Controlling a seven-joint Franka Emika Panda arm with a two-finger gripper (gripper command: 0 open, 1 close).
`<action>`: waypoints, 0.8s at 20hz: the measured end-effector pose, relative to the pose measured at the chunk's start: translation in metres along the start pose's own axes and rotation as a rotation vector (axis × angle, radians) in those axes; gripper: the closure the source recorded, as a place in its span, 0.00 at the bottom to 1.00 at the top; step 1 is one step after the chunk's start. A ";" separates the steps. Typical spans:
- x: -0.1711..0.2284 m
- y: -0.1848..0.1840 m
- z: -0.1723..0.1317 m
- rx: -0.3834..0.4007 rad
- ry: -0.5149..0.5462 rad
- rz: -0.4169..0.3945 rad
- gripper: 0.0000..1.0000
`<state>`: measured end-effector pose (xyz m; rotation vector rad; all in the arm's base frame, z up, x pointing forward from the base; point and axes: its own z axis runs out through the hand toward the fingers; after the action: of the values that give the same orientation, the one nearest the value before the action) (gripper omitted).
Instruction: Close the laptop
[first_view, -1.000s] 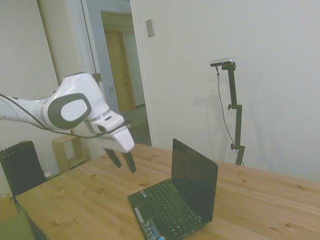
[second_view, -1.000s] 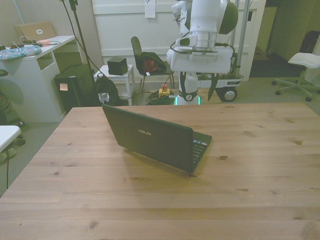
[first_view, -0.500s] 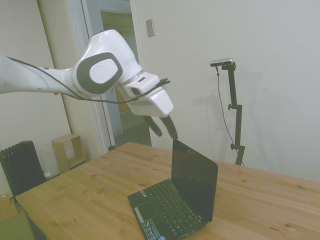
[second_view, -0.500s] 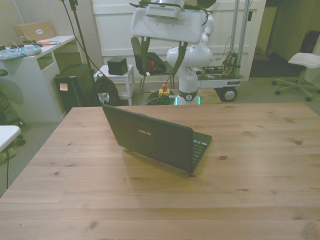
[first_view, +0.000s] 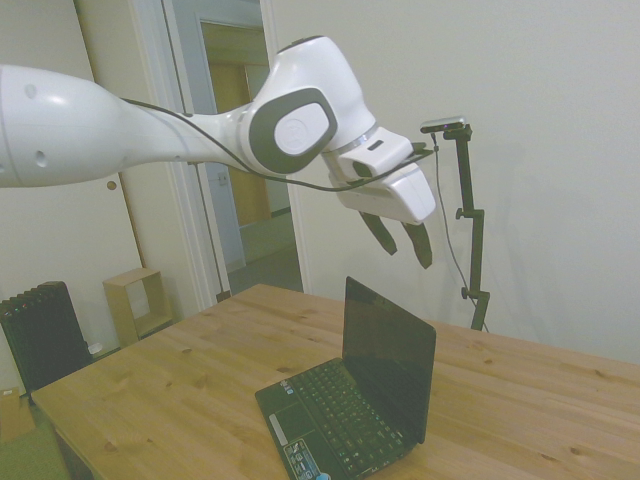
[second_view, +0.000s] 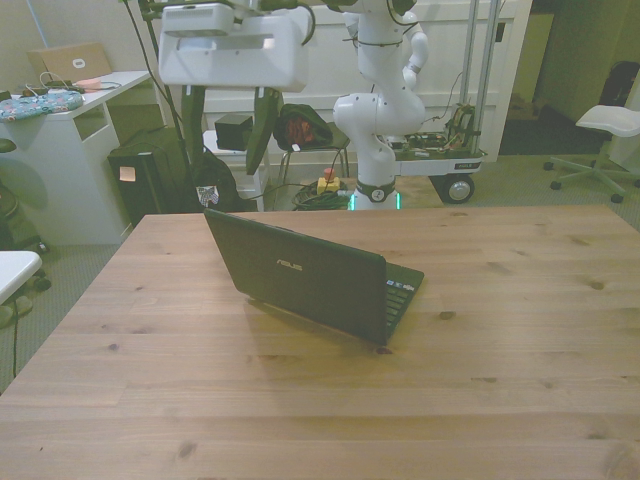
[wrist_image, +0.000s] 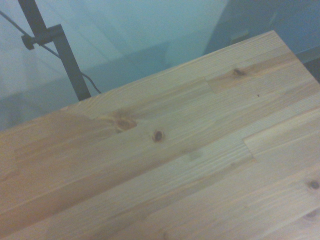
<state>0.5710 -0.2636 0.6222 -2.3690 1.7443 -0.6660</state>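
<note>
Behind the worktop (second_view: 520, 330) the room is cluttered: a white desk (second_view: 75, 110) at the front view's left, a dark chair (second_view: 290, 125) against the far wall, a white office chair (second_view: 610, 125) at the front view's right. From the side, a doorway (first_view: 240, 150), a dark radiator (first_view: 40, 335) and a small wooden shelf (first_view: 135, 300) stand beyond the table's edge.

Pale knotty pine planks make up the worktop, and the wrist view shows only bare boards and a corner of it.

Nothing of the task looks done yet. The laptop (first_view: 355, 395) sits near the middle of the boards with its lid upright, roughly square to the keyboard, the logo side facing the front camera.

High above and a little behind the lid's top edge hangs the claw (first_view: 402, 237), its two dark fingers spread apart, pinching nothing and well clear of the laptop. What remains, as I judge it, is the whole job: descend to the lid's back and push it down over the keyboard.
</note>
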 end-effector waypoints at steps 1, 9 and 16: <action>0.005 -0.002 0.009 0.000 -0.021 0.012 0.00; 0.002 -0.024 0.087 -0.027 -0.171 0.046 1.00; -0.016 -0.022 0.117 -0.061 -0.245 0.046 1.00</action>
<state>0.6354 -0.2602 0.5208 -2.3260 1.7283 -0.3040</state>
